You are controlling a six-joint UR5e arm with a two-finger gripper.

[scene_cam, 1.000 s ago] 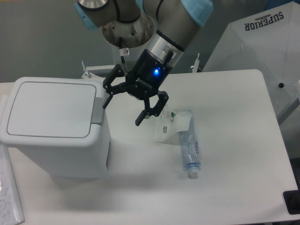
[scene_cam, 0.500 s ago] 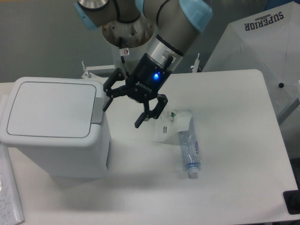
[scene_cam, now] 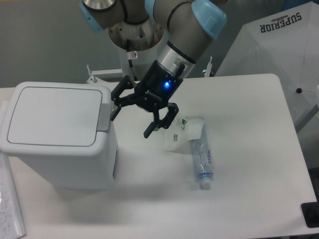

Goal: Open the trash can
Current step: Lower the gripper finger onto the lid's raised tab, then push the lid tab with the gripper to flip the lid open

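The white trash can (scene_cam: pixel 57 137) stands at the left of the table, its flat lid (scene_cam: pixel 52 115) down and closed. A light grey push tab (scene_cam: pixel 103 117) runs along the lid's right edge. My gripper (scene_cam: pixel 130 124) hangs open just right of the can, with nothing between its fingers. Its left fingertip (scene_cam: pixel 113 116) is close beside the tab; I cannot tell whether it touches. The right fingertip (scene_cam: pixel 148 133) hovers above the table.
A clear plastic bottle (scene_cam: pixel 202 160) lies on the table right of the gripper, with a crumpled white wrapper (scene_cam: pixel 181 132) at its top end. A white fabric sheet printed SUPERIOR (scene_cam: pixel 279 45) hangs at the far right. Papers (scene_cam: pixel 9 206) lie at the front left.
The gripper has turned slightly and shifted a little; its fingers stay open beside the can. The lid has not moved.
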